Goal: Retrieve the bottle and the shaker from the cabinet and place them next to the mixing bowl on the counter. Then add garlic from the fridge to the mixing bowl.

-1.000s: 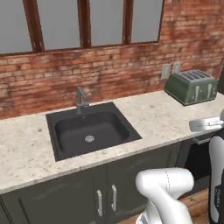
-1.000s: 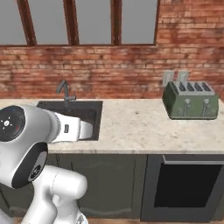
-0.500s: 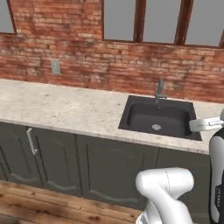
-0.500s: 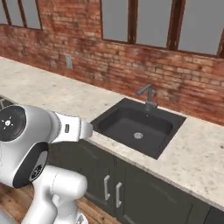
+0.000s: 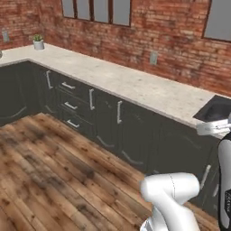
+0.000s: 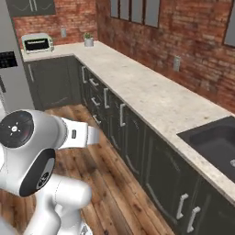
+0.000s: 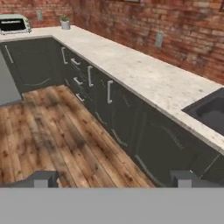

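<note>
above the wooden floor [image 7: 52, 131], the gripper [image 7: 113, 178] is held with fingers [image 7: 43, 178] spread wide, nothing between them.

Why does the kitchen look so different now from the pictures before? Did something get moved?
Nothing on the counter moved; the robot's base turned and drove, so the cameras swung left. The toaster has slid out of the picture, the sink has shifted to the right edge, and a corner with a small plant and a microwave has come in. The gripper stayed open and empty.
</note>
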Available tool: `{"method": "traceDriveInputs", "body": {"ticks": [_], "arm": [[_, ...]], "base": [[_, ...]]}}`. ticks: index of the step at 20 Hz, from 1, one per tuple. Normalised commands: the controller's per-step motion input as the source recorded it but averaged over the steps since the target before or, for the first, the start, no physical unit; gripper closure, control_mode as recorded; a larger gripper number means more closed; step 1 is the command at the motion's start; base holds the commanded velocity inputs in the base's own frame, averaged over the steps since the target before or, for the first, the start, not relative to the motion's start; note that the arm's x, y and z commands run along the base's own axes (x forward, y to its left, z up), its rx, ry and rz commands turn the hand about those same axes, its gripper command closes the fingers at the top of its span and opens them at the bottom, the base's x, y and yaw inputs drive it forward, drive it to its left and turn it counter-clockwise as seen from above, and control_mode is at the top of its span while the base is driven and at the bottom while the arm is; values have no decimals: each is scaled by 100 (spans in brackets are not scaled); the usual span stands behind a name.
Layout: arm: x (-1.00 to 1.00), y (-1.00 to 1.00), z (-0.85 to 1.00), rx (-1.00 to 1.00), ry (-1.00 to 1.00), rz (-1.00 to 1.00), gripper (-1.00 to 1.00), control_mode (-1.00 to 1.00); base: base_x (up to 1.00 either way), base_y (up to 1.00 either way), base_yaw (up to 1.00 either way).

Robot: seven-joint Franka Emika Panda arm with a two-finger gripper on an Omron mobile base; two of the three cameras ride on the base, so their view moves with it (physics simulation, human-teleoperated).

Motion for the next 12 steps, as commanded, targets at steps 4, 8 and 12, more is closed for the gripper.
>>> {"method": "traceDriveInputs", "body": {"ticks": [4, 8, 12], "arm": [[0, 0, 0, 0, 0, 0, -100, 100], [0, 0, 0, 0, 0, 0, -100, 100], [0, 0, 0, 0, 0, 0, -100, 100]], "base": [[-41, 100, 65], [45, 94, 41], [100, 91, 5]]}}
